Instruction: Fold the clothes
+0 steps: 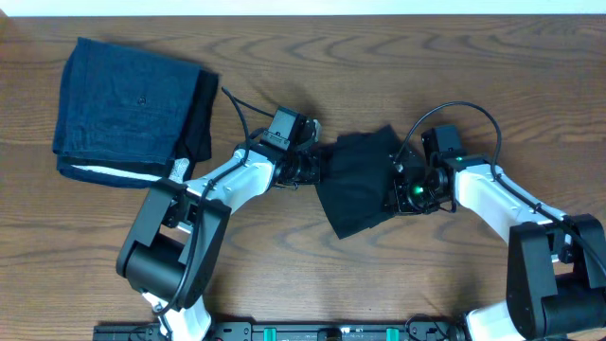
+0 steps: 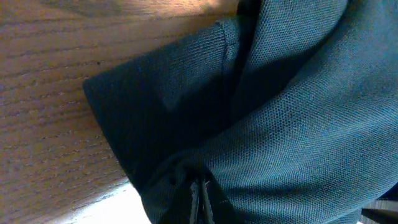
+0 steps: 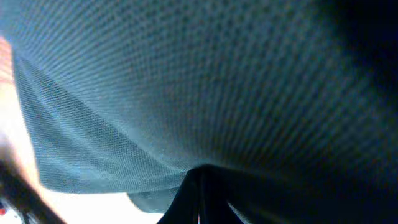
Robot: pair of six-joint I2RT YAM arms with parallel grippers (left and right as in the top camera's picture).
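I saw several garments on the desk (image 1: pixel 379 57): one black shirt (image 1: pixel 358 185) at the centre and a stack of folded ones, dark blue on top, out at ten o'clock. Two arms were in view, the left arm (image 1: pixel 241 180) at eight o'clock and the right arm (image 1: pixel 488 194) at four o'clock. Each carried one pair of jaws, two pairs in all. There was one desk.

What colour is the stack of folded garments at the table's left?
The stack is dark blue with a white edge, clearest in the overhead view.
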